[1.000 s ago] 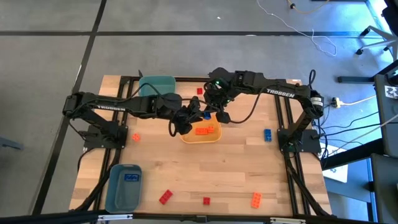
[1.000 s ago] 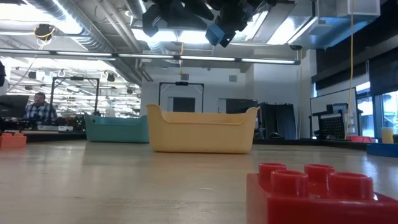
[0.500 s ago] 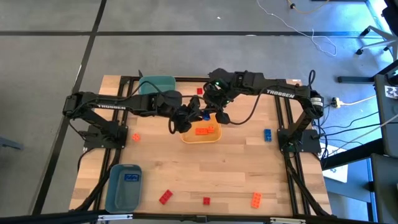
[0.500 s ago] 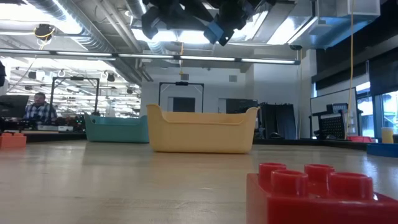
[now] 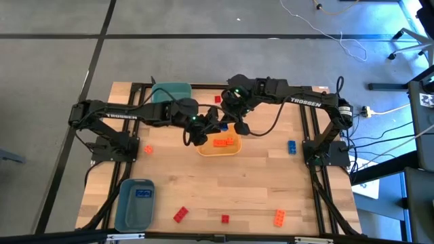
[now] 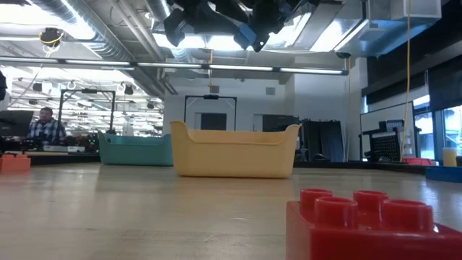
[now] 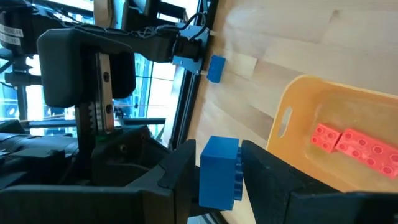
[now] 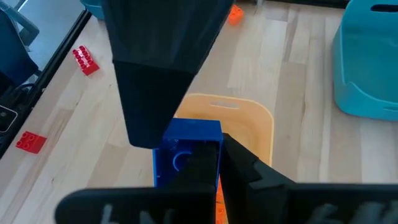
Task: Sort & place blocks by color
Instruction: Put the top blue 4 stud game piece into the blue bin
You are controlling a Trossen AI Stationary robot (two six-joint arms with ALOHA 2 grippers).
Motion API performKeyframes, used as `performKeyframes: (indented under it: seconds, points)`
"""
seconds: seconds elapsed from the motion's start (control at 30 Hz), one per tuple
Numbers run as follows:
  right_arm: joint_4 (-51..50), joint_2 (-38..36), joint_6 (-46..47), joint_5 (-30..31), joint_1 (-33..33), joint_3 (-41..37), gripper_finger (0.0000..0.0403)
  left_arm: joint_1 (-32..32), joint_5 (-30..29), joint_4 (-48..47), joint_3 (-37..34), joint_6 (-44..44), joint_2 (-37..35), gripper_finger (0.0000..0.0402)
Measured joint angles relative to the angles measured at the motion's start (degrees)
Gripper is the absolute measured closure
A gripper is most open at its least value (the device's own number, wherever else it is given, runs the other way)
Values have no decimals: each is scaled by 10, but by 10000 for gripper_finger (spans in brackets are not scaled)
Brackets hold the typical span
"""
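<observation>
A blue block (image 5: pixel 224 125) hangs in the air over the far edge of the yellow bin (image 5: pixel 219 152), with my left gripper (image 7: pixel 219 180) shut on it. In the right wrist view the block (image 8: pixel 186 149) shows its hollow underside. My right gripper (image 5: pixel 241 127) comes in from the table's right with its fingers shut, close beside the block. Orange blocks (image 5: pixel 222 141) lie inside the yellow bin. In the low view both grippers hang high above the bin (image 6: pixel 232 152), with the blue block (image 6: pixel 247 35) between them. My left gripper pinches the blue block between its two fingers on two opposite faces (image 7: pixel 217 158), one of them the studded face. The fingers come from the table's left, slanting a little downward. The block is lifted clear above the bin. My right gripper's shut fingers (image 8: pixel 233 163) stand right at the block; I cannot tell whether they touch it.
A teal bin (image 5: pixel 171 93) stands far left of centre, a blue-grey bin (image 5: pixel 135 202) near left with a blue block inside. Loose blocks: orange (image 5: pixel 147 149), red (image 5: pixel 218 99), blue (image 5: pixel 291 146), red (image 5: pixel 180 215), red (image 5: pixel 224 218), orange (image 5: pixel 279 217). A person (image 6: pixel 47 126) sits in the room behind.
</observation>
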Motion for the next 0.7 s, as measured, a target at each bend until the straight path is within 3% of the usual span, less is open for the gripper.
performKeyframes:
  seconds: [0.7]
  points:
    - [-2, 0, 1, -3, 3, 0, 403, 14, 12, -22, 0, -18, 0, 280]
